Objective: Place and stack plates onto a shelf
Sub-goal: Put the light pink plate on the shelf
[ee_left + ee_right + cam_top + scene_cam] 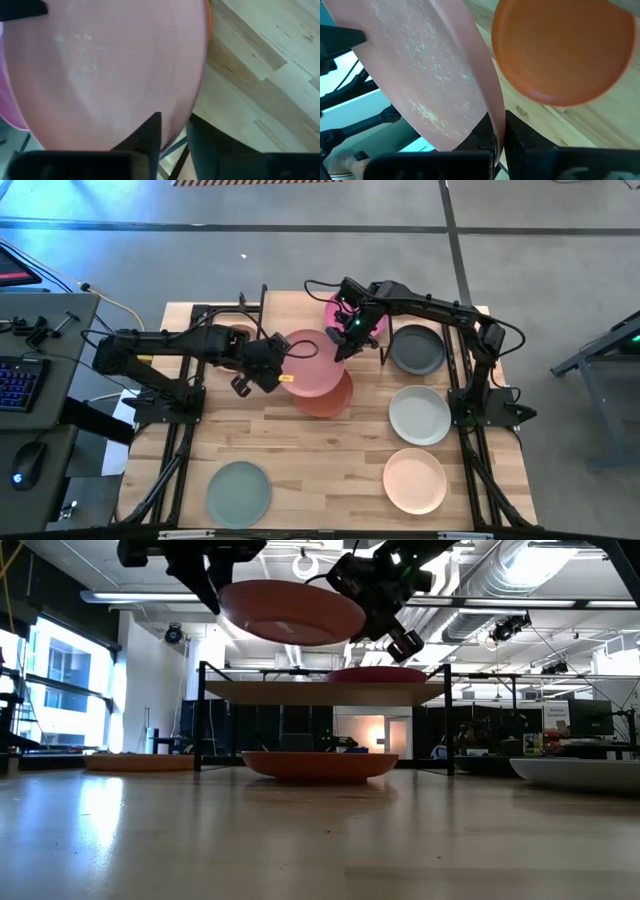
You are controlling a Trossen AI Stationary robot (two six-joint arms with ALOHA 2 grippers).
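One shelf (300,315) at twelve o'clock, magenta plate (340,308) on top; seven plates counted. Pink plate (312,363) aloft mid-table above terracotta plate (330,397), left gripper (277,367) closing on nine-o'clock rim, right gripper (343,340) clamped on two-o'clock rim. Four more plates spread from three to seven o'clock, bare wood between.

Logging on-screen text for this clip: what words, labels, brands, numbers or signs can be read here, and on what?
None can be read.
Small yellow tag at the light pink plate rim: too small to read.
Keyboard keys: too small to read.
Signs and boxes in the room behind the shelf: blurred.
Plates and table: no print visible.
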